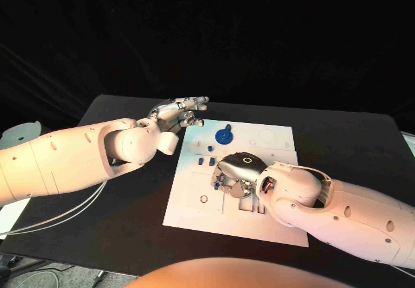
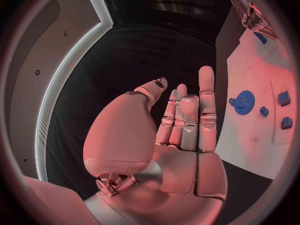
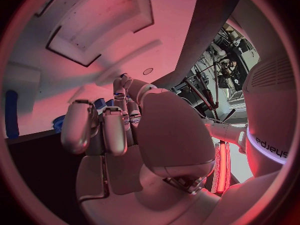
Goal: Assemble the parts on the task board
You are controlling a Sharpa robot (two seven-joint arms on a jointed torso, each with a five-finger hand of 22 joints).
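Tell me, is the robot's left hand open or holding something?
Open: the left hand holds nothing, its fingers stretched out beside the task board.

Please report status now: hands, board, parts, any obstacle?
Left hand open, above table beyond board. Right hand curled over board middle; hold unclear. Blue gear on board, untouched. No obstacle seen.

The head view looks steeply down from above the bench, taking in the whole white task board and both arms from some way off. The left wrist view sits close behind the left hand, facing along its upright fingers past the board's edge, and shares with the head view the blue gear and small blue parts. The right wrist view sits just behind the right hand, very near the board.
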